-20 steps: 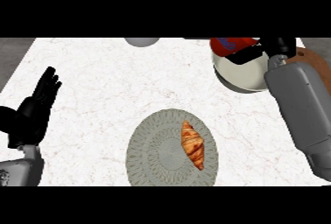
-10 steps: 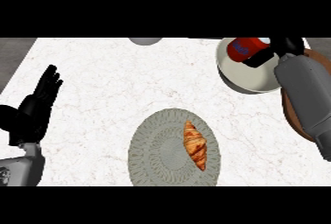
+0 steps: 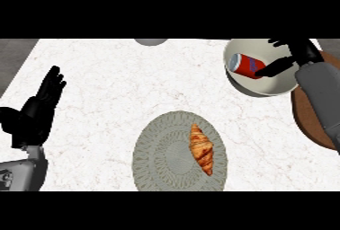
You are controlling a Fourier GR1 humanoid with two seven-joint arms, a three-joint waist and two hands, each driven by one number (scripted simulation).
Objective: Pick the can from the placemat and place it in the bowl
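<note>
Can (image 3: 247,65) tilted in bowl (image 3: 266,87); right hand (image 3: 299,53) spread, gripping nothing, one finger touching can. Risk: finger drags can over rim on retreat. Left hand (image 3: 36,112) open, idle.

Reads as white marble, faintly veined and smooth, across the counter (image 3: 119,90); looks like smooth cream ceramic at the bowl (image 3: 266,88), upper right; gleams as glossy red metal on the can (image 3: 246,65); brown and wood-like on the placemat (image 3: 301,114), right edge; matt grey, finely patterned, on the plate (image 3: 159,152); flaky golden crust on the croissant (image 3: 201,148); matt black plastic on the left hand (image 3: 33,117) and right hand (image 3: 300,50).
</note>
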